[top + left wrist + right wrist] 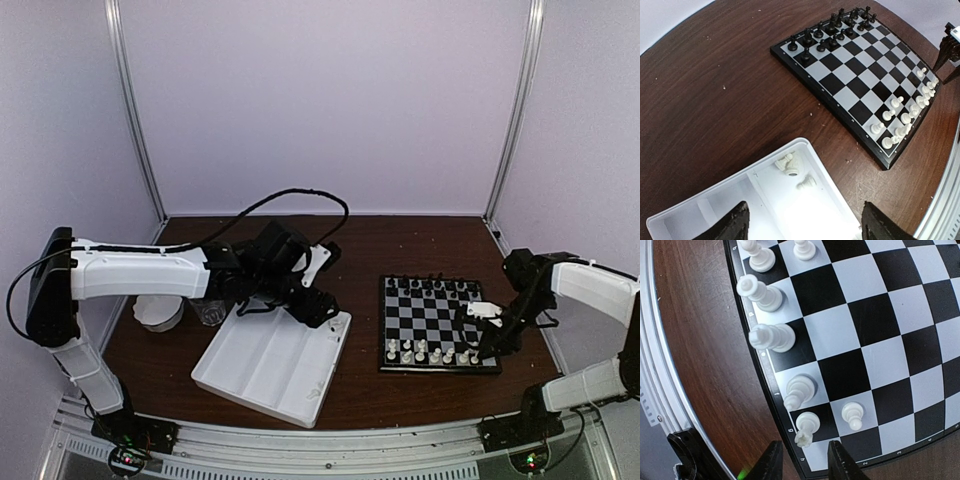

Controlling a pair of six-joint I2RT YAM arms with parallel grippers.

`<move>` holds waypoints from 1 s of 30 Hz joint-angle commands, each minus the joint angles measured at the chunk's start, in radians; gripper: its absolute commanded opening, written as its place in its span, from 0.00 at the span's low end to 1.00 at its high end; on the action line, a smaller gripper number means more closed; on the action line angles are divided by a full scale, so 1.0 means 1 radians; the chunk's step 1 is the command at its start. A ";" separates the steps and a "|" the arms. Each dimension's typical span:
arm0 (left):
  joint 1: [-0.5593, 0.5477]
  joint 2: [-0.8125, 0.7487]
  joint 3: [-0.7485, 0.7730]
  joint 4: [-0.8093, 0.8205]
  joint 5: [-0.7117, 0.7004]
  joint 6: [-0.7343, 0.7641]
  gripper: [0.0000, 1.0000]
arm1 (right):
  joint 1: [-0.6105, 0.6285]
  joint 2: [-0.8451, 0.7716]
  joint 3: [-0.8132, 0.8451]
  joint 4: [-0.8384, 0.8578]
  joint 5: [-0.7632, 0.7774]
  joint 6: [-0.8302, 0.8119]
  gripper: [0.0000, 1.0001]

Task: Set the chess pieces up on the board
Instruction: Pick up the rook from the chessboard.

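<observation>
The right gripper point(805, 447) holds its jaws apart about a white piece point(807, 424) at the board point(875, 315) edge, not pinching it; the left gripper point(805, 220) gapes empty above the tray point(790, 143) (a few white chessmen point(792, 166) inside); black pieces point(832, 30) line the far rows

Glossy board point(875, 315), scuffed wood table point(715, 100)

You are looking down on the whole table point(360, 240) from above and behind. Your left wrist view is facing the board point(860, 70) across the tray point(825, 210); your right is crowding its near edge closely. All three are sharing that edge.
</observation>
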State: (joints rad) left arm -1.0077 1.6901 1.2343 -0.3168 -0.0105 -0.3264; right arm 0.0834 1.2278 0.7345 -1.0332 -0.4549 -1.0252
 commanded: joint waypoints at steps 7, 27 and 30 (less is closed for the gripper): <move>0.003 0.010 0.023 0.001 0.010 -0.002 0.76 | 0.037 0.018 -0.003 0.055 0.041 0.039 0.33; 0.004 0.019 0.027 -0.002 0.010 -0.003 0.75 | 0.082 0.032 -0.030 0.074 0.091 0.045 0.28; 0.003 0.020 0.024 -0.003 0.010 -0.003 0.75 | 0.085 0.037 -0.028 0.071 0.091 0.045 0.24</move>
State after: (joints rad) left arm -1.0077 1.7039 1.2343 -0.3172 -0.0101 -0.3264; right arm 0.1581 1.2541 0.7132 -0.9668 -0.3820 -0.9874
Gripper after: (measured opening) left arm 0.748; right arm 0.265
